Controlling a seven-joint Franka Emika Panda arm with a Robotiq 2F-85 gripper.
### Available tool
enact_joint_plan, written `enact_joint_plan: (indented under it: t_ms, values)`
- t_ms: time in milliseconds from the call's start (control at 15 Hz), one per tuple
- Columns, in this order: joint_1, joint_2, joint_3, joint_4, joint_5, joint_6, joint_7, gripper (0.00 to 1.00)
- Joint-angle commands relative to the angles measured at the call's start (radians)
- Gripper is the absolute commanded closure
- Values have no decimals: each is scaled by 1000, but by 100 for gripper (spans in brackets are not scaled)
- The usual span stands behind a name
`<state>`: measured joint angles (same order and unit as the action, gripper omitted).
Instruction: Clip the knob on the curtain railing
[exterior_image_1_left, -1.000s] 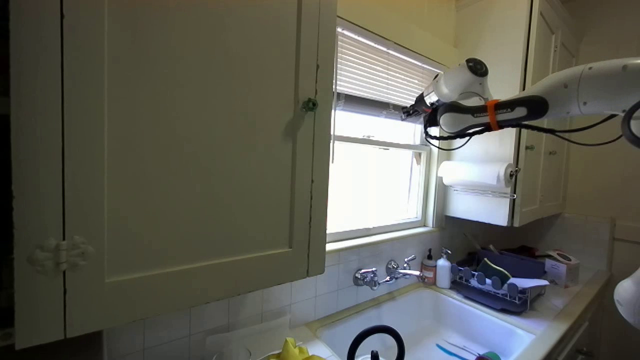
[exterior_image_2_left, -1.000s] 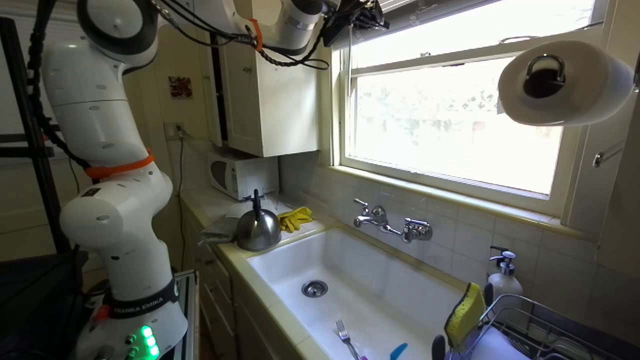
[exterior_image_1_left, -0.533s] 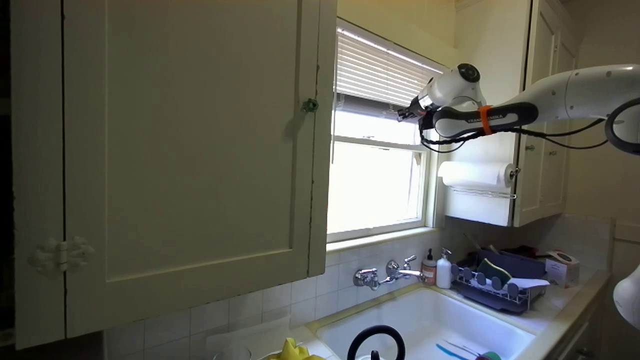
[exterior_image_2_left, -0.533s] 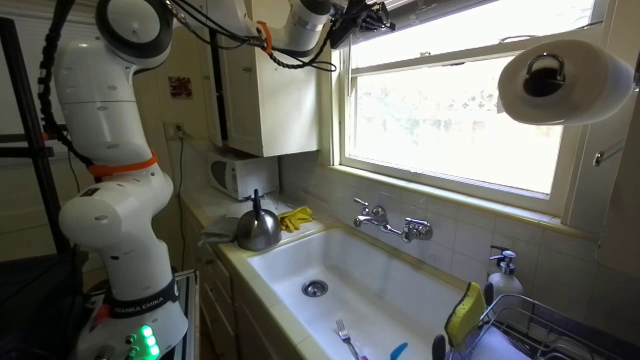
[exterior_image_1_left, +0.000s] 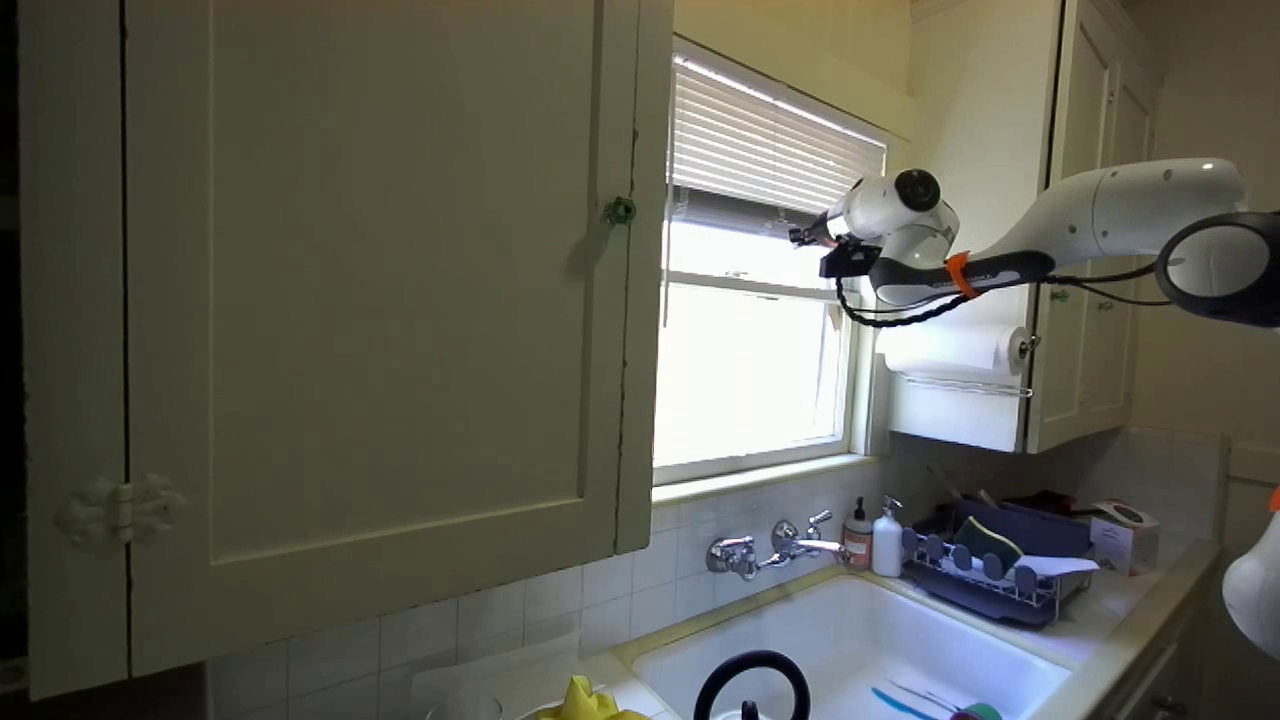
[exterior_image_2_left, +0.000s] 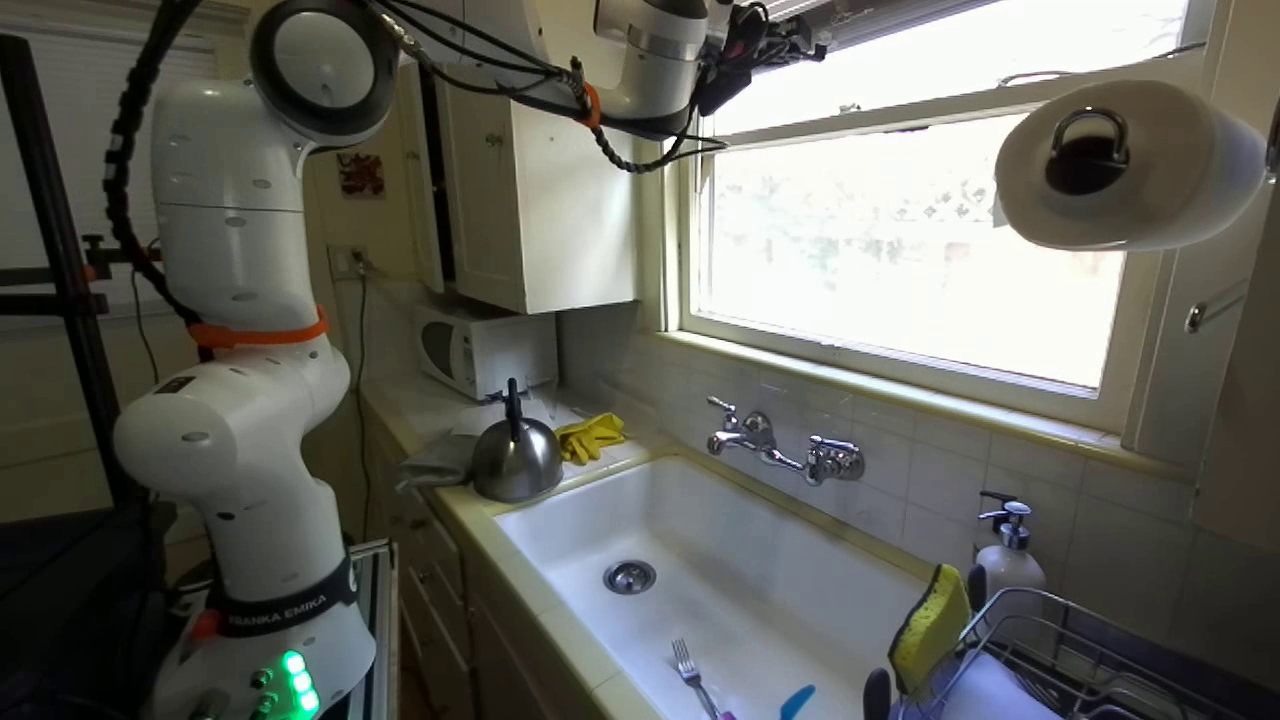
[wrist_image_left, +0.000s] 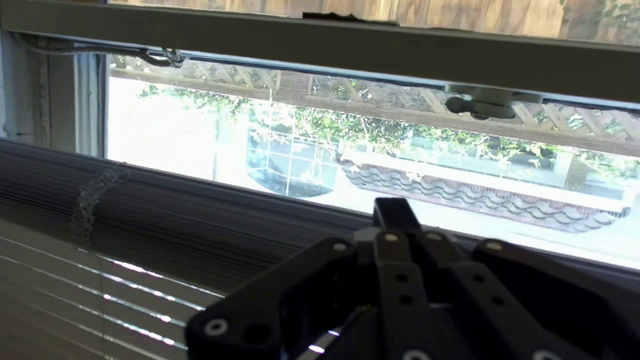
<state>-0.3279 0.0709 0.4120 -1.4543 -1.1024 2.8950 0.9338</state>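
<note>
Both fingers of my gripper (wrist_image_left: 395, 217) stand together at the tips; whether some small thing, such as the knob, is pinched between them I cannot tell; mine is the only arm (exterior_image_2_left: 235, 260) in view, so the reach falls to it alone. Just ahead of the tips, by my judgement, lies the curtain railing (wrist_image_left: 200, 186), which I take to be the bottom rail of the partly raised blind (exterior_image_1_left: 770, 145); its long axis runs sideways, across my line of approach rather than along it; in the wrist view, which stands upside down, it slants across behind my fingers, and their tips overlap its lower edge; in both exterior views the tips line up with that edge too, so I read it as near and roughly level with me; touching or apart, I cannot say. What the coming move seems to want is a small advance square to the rail, with a slight rise in case the tips sit beneath it; pushing too hard could set the blind swinging. Beyond the railing stands the window frame (wrist_image_left: 320, 49) with its latch (wrist_image_left: 492, 102), not my target; farther off, outside, a wooden fence (wrist_image_left: 450, 12).
</note>
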Motion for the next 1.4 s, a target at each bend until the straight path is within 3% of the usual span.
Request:
enact_joint_plan:
  t_ms: [0,267,400,600,1333]
  values:
    - [47,122,10,124,-116,-26,90,100]
    - [86,192,6,171,-127,-32,105,100]
    - [72,163,4,125,-99,-7,71,99]
    - [83,192,3,155,-103,-12,79,100]
    - [180,424,0,453,-117,-34,34,100]
